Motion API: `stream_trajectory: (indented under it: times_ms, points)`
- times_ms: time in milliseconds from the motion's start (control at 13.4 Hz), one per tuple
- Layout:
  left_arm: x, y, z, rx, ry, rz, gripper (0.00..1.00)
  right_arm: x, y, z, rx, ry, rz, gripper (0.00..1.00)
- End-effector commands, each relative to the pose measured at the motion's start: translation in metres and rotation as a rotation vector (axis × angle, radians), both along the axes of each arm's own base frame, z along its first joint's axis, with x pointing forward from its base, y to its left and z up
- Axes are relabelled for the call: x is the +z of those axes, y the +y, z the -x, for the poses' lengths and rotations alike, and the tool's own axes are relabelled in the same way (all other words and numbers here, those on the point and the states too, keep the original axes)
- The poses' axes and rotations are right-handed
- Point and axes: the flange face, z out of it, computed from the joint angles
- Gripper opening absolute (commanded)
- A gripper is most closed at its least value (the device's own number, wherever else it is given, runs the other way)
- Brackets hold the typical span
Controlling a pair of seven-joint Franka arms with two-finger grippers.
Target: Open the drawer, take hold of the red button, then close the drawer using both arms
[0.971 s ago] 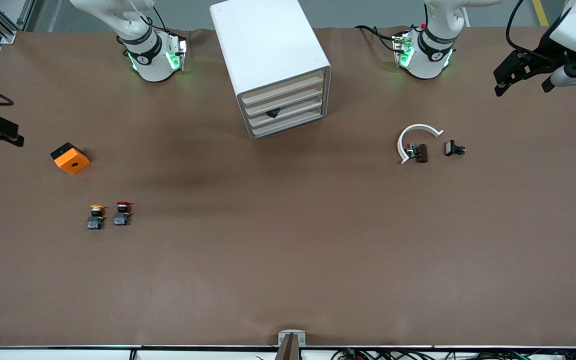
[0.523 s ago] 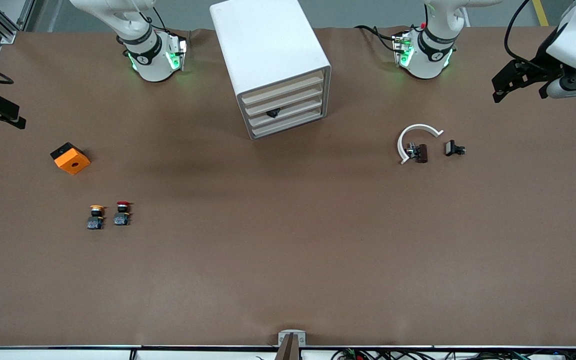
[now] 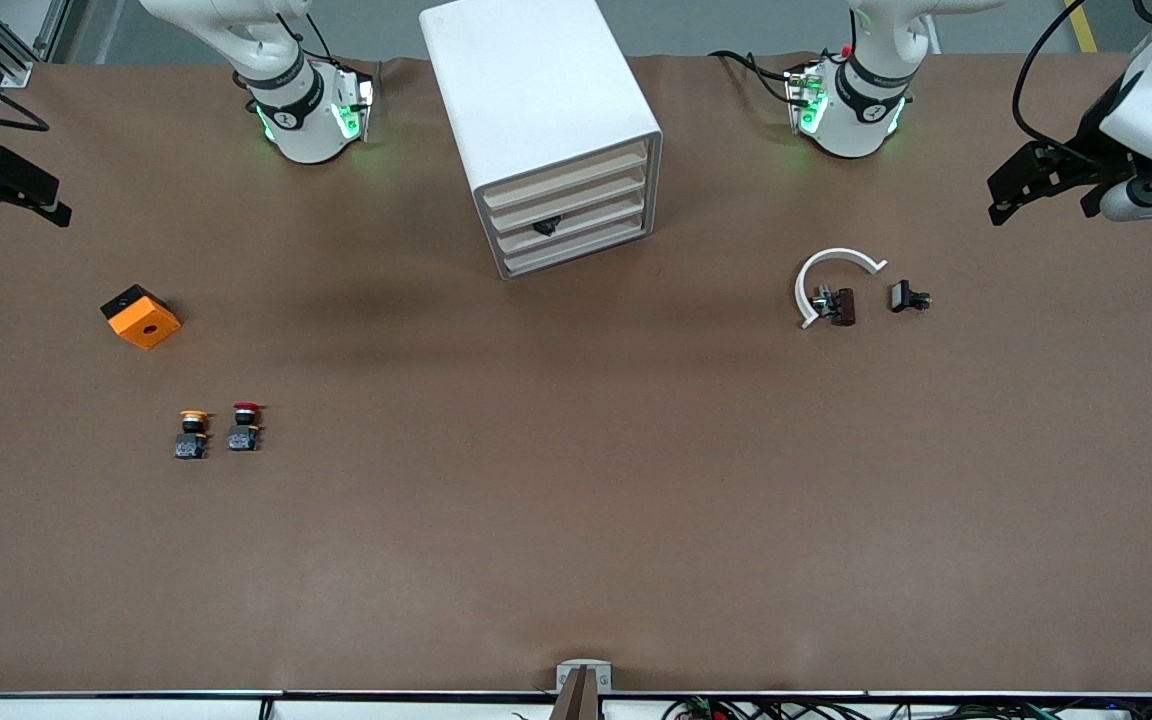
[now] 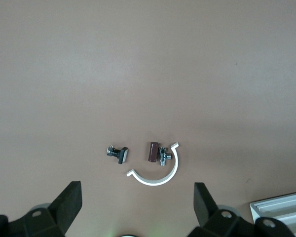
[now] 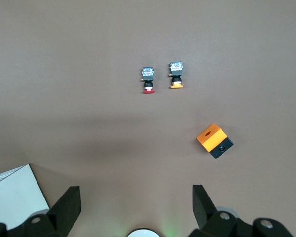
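**Both arms wait at the table's ends; all drawers shut**

The cabinet [image 3: 543, 120] stands at the table's [image 3: 576, 560] top edge, between the two bases, its front turned toward the front camera and a little toward the left arm's end. All four drawers sit flush. The third one down, the drawer [image 3: 570, 225] with a small dark piece at its face, looks the likely one to pull, though that is a guess.

The button [image 3: 245, 427], red-capped, lies on its side on the table toward the right arm's end, well clear of the cabinet and nearer the camera than it. Just beside it, closer to that end's edge, lies the yellow button [image 3: 192, 434]. The cube [image 3: 141, 316] lies farther from the camera, near the same edge. This puts the red one within the right arm's easy reach.

The right gripper [image 3: 4, 185] hangs over that end's edge, jaws spread and empty; its wrist view looks down on both buttons and the cube.

The left gripper [image 3: 1044, 180] hangs over the other end's edge, also released and holding nothing. Below it lie a white clip [image 3: 829, 280], a brown part [image 3: 842, 306] inside the clip's curve, and a black part [image 3: 906, 296] beside them.

Likely split: left arm takes the drawer, right arm the button. Nothing has been touched.
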Motion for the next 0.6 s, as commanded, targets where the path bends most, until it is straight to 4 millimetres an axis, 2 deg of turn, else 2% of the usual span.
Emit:
stream_trajectory:
  times_ms: [0, 523]
  points:
    - [0.0089, 0.0031, -0.0034, -0.018, -0.019, 0.005, 1.0, -0.0007, 0.0001, 0.014, -0.007, -0.017, -0.013, 1.0]
    - [0.0176, 0.0054, -0.0086, -0.009, -0.031, 0.009, 1.0, 0.0032, 0.0034, 0.0166, 0.013, -0.026, -0.009, 1.0]
